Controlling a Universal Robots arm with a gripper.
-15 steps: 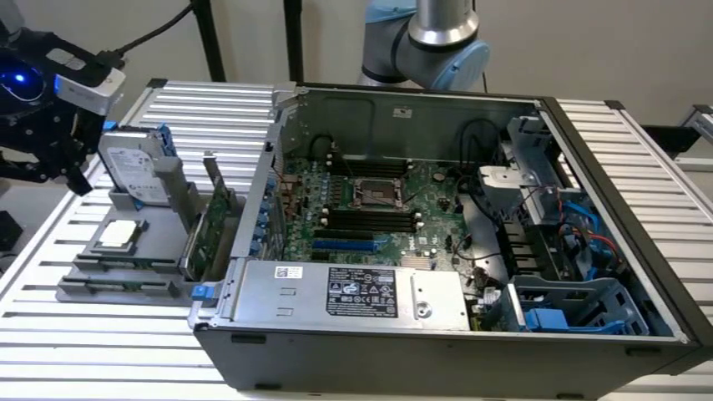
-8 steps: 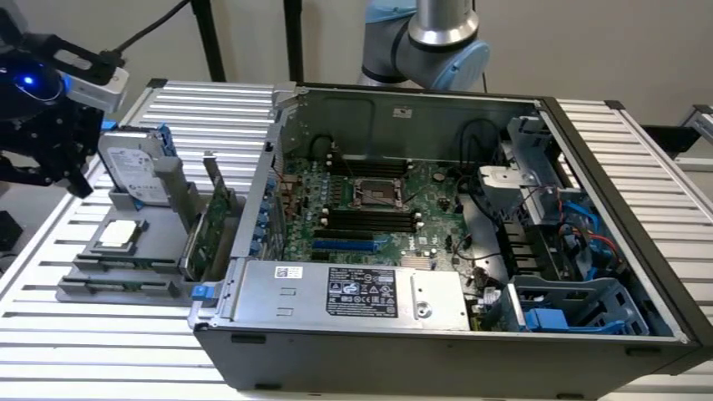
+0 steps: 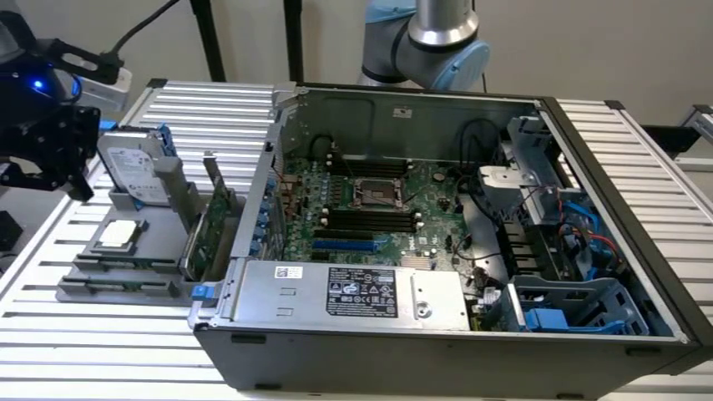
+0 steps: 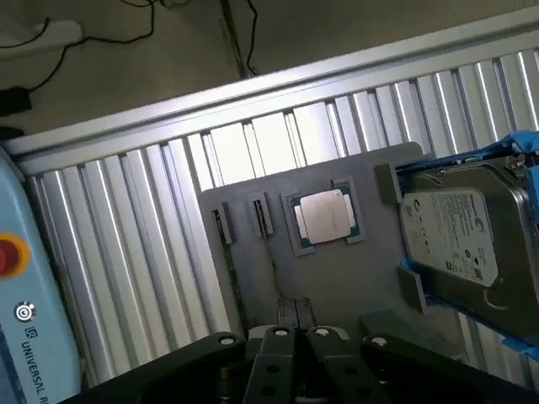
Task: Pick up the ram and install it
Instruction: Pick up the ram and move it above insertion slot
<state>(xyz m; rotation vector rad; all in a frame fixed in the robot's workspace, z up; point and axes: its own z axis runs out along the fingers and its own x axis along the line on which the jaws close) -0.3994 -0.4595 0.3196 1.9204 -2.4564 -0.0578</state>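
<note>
Reaching step: the claw [image 4: 295, 313], fingers together and seemingly empty, hovers above the gray tray [image 4: 354, 286]. The ram [image 4: 271, 268] appears to stand edge-on beside the processor [image 4: 324, 215]. Grasping likely calls for opening and aligning lengthwise.

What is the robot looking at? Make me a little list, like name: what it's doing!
gripper: shut, holding nothing, above the gray tray
gray tray: sits on the ribbed metal table
silver chip: lies flat in the tray
hard drive: in the tray, in a blue frame
computer case: open, on the exterior view's right of the tray
black memory slots: look empty
</note>
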